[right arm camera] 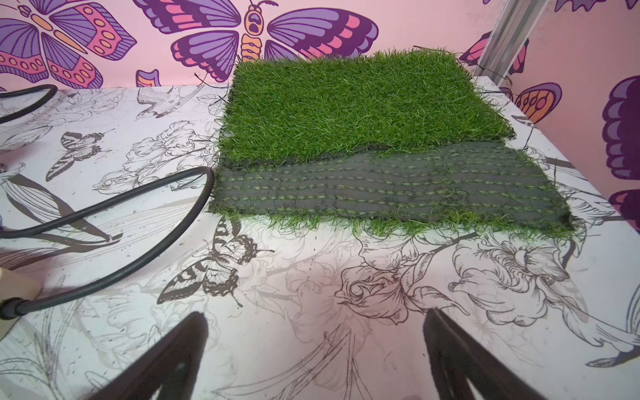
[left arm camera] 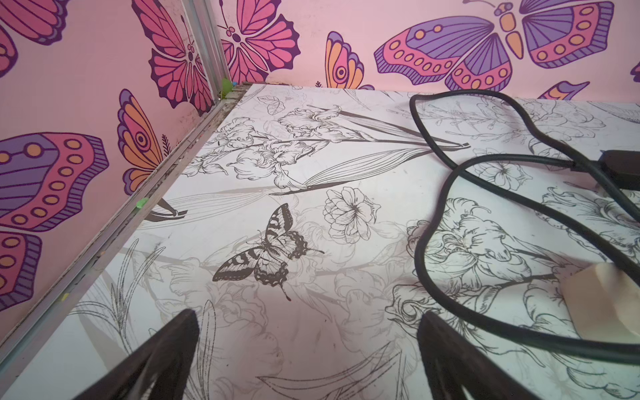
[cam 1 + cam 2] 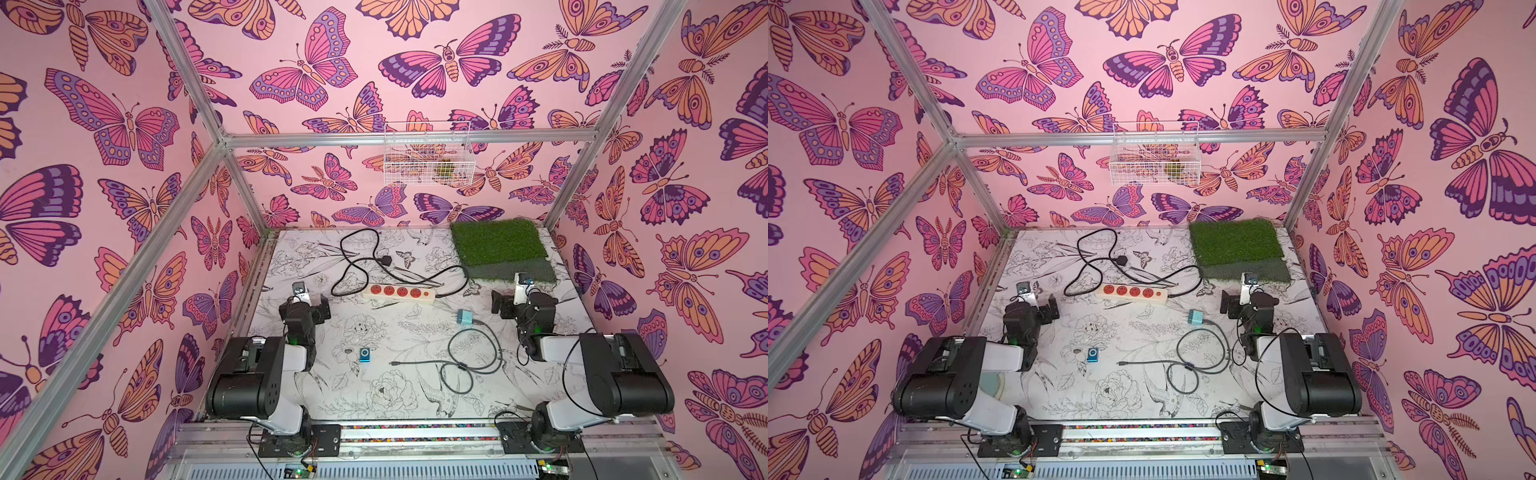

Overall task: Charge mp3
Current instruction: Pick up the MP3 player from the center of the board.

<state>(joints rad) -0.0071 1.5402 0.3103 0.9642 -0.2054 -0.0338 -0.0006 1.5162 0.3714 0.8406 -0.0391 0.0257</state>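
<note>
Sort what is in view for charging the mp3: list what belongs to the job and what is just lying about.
For the job:
- mp3
- charger cube
- grey cable from the cube
- power strip

Lying about:
- grass mat
- wire basket on the back wall

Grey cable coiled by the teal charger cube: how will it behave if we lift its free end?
Probably floppy: the cable lies in loose loops, so a lifted end would likely droop. It seems joined to the charger cube, which looks small and light; pulling may drag it. A dark tie bunches the loops, so they might rise together.
</note>
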